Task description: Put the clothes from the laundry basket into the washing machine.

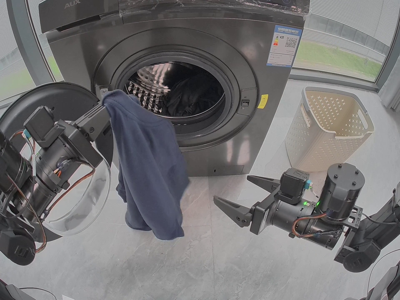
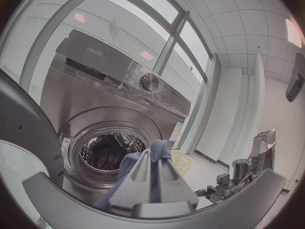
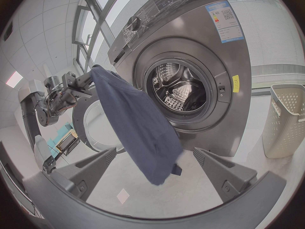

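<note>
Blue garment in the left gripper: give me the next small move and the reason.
Probably lift the left gripper and carry it toward the drum opening: it is shut on the blue garment, which hangs in front of the washing machine, mostly below the opening's lip, and the door stands open.

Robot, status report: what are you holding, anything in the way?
Left gripper shut on blue garment, hanging before washer drum. Right gripper open, empty. Door open wide; path looks clear.
</note>
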You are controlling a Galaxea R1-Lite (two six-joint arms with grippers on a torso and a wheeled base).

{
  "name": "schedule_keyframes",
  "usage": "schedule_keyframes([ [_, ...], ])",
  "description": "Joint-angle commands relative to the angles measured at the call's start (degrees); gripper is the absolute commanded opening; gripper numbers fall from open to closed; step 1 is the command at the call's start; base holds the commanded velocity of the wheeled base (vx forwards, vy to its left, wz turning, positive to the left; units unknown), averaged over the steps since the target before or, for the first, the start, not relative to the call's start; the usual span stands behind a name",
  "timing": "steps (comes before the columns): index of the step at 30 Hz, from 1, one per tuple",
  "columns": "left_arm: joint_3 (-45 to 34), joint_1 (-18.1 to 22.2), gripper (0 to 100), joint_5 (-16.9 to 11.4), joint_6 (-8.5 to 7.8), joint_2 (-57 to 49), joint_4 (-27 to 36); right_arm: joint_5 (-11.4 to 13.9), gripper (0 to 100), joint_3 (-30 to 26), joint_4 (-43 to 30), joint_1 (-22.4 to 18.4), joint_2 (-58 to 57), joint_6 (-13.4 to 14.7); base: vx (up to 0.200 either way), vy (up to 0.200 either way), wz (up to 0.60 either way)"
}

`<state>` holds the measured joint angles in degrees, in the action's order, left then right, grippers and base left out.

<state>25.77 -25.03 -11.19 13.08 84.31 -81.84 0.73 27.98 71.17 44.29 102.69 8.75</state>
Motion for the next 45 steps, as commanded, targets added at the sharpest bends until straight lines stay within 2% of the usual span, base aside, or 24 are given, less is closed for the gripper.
schedule_keyframes([
  [1, -0.3, -0.2, 0, -0.2, 0.02, -0.7, -0.2, -0.1, 100, 1.8, 0.0, -0.6, 2.7, -0.1, 0.000, 0.000, 0.00],
  [5, -0.3, -0.2, 0, -0.3, 0.10, -0.6, -1.7, -0.3, 100, 3.3, 0.0, -1.4, 4.5, -0.1, 0.000, 0.000, 0.00],
  [23, -0.9, -0.3, 0, -1.1, -0.16, -0.6, -1.8, -0.1, 100, 5.9, 0.1, -1.8, 6.7, -0.1, 0.000, 0.000, 0.00],
  [26, -0.3, -0.3, 0, -1.0, -0.07, -0.6, -1.8, 0.0, 100, 5.9, 0.2, -2.2, 7.4, -1.0, 0.000, 0.000, 0.00],
  [34, 1.5, -0.3, 0, -1.1, -0.07, -2.1, -2.7, 0.1, 100, 7.2, 0.1, -2.7, 8.1, -1.3, 0.000, 0.000, 0.00],
  [45, 1.5, -0.3, 0, -1.4, -0.07, -2.9, -2.8, 0.1, 100, 9.3, 0.6, -2.2, 10.1, -1.3, 0.000, 0.000, 0.00],
])
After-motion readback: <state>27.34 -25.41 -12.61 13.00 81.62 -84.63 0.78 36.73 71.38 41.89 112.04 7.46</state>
